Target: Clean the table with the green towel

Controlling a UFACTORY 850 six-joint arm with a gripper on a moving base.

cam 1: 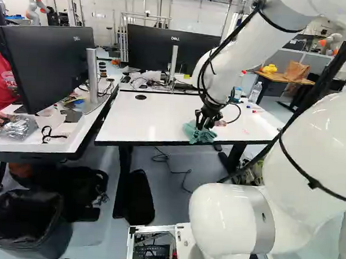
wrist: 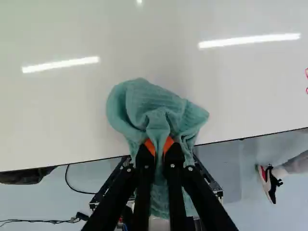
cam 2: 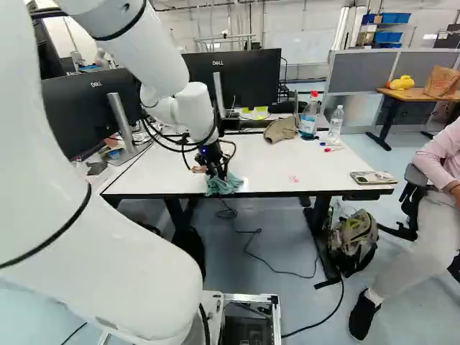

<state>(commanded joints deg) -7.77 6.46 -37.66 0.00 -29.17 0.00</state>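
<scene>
Pinching green towel [wrist: 149, 103] in end effector [cam 1: 204, 124] over edge of table [cam 1: 147, 116]

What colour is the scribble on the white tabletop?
The scribble is pinkish red, clearest in the right base view.

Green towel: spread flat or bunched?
Bunched: the towel gathers in folds where the tool pinches it, and part hangs over the near edge of the table.

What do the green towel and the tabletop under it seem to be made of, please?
The towel looks like soft woven cloth, perhaps cotton or microfibre: matt and finely ribbed, with loose folds. The tabletop seems a hard, smooth white panel, possibly laminate, and glossy, since it shows sharp streaks of reflected light.
</scene>
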